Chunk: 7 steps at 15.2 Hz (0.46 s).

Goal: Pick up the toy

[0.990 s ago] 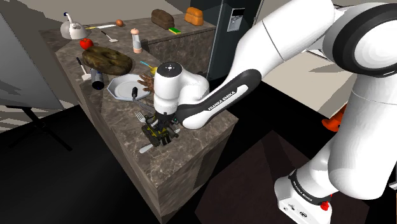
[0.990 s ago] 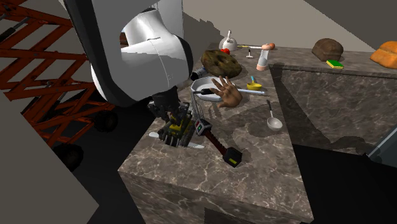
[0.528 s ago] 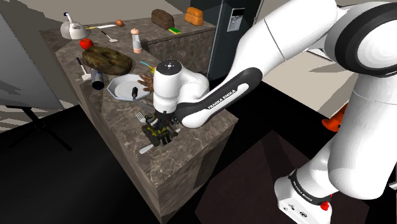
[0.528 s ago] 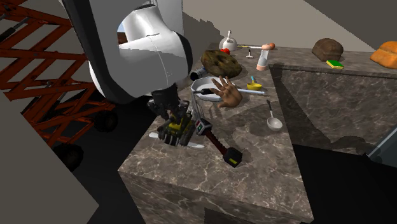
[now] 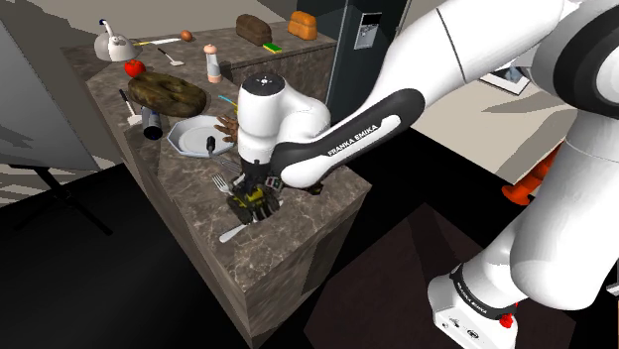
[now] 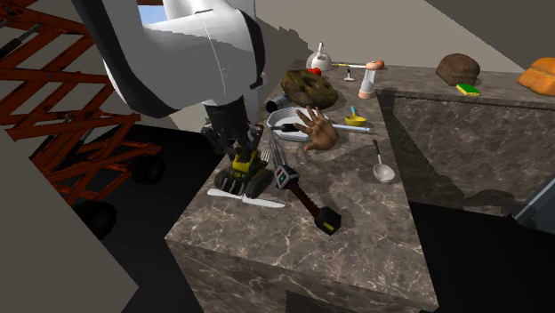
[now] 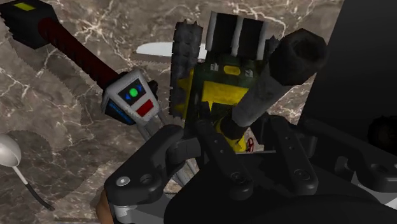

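- The black gripper (image 6: 244, 151) is coming straight down on the toy (image 6: 249, 178) and clamping it narrow between its fingers, gripping the upper part.
- The toy is looking like a little yellow and dark tracked vehicle, sitting near the edge of the dark marbled counter (image 6: 356, 231). I can't tell whether its tracks are touching the surface.
- In the second exterior view a white knife (image 6: 253, 199) is lying right at the toy's 6 o'clock.
- A red-handled tool (image 6: 304, 199) is running off toward the toy's 4 o'clock, with its button end sitting just beside the toy.
- A brown hand model (image 6: 318, 131) is resting at about 2 o'clock, and a spoon (image 6: 382, 167) is lying well apart at 3 o'clock.
- In the shoulder view a white plate (image 5: 188, 134) is sitting at the toy's 11 o'clock.
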Tool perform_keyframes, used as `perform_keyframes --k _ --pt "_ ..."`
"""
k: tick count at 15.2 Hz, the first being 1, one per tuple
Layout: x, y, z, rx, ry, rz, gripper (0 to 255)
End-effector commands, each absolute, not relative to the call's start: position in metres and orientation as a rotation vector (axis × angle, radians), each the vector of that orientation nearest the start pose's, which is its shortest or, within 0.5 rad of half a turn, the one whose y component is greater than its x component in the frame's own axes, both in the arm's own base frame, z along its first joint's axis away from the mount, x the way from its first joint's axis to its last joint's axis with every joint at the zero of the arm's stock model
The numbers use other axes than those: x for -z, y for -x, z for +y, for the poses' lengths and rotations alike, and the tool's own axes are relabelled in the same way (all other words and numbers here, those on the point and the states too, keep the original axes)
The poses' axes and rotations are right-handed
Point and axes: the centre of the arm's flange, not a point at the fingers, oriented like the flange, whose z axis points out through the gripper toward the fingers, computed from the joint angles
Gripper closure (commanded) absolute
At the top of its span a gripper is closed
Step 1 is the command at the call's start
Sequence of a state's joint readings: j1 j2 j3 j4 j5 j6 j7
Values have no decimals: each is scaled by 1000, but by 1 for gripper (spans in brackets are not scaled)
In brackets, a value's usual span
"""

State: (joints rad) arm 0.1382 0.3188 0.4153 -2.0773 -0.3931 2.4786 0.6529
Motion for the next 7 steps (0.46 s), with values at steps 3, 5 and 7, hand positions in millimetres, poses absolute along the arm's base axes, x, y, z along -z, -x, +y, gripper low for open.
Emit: perform_keyframes --k 3,5,7 --pt "-320 -510 308 283 3157 -271 255" --pt "-330 -510 308 283 3157 -271 255" --pt "-331 -510 308 283 3157 -271 255"
